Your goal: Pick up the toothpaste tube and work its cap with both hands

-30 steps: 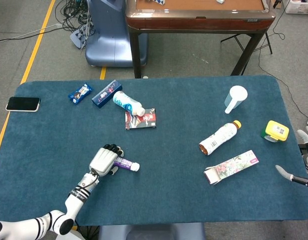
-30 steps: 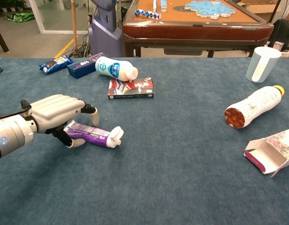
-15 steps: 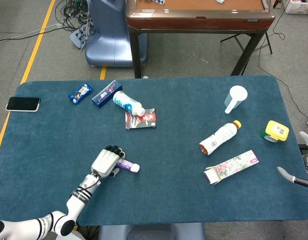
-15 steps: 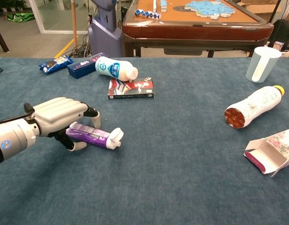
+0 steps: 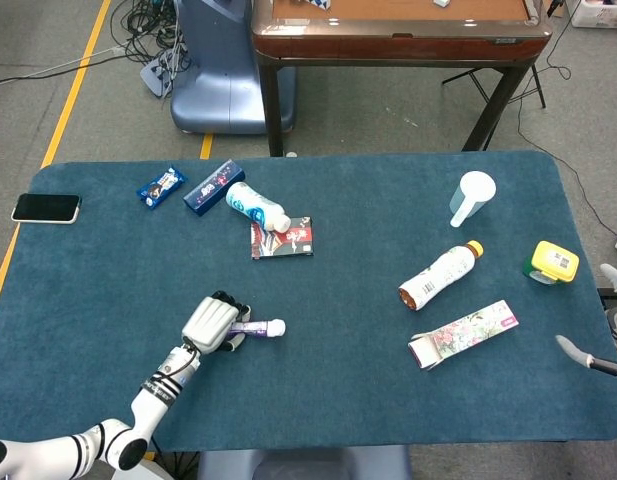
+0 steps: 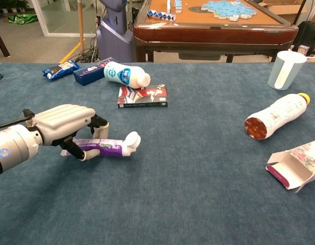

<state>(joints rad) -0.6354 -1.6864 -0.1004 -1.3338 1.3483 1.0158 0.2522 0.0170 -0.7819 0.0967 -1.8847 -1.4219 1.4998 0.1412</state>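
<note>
The toothpaste tube (image 5: 252,327) is purple with a white cap (image 5: 278,326) and lies at the front left of the blue table. My left hand (image 5: 212,322) has its fingers curled around the tube's tail end. In the chest view the left hand (image 6: 65,125) holds the tube (image 6: 103,148) with the cap (image 6: 131,140) tipped slightly upward and pointing right. Only a sliver of my right hand (image 5: 592,358) shows at the table's right edge, far from the tube. I cannot make out how its fingers lie.
A white bottle (image 5: 258,207), a dark booklet (image 5: 282,238), a blue box (image 5: 213,187) and a snack packet (image 5: 160,186) lie behind the tube. To the right are a capped bottle (image 5: 440,275), an open carton (image 5: 463,334), a cup (image 5: 472,197) and a yellow tub (image 5: 553,262). A phone (image 5: 46,207) is far left.
The left hand has closed further on the tube's tail. The tube has swung so that its cap points more to the right and sits a little higher.
</note>
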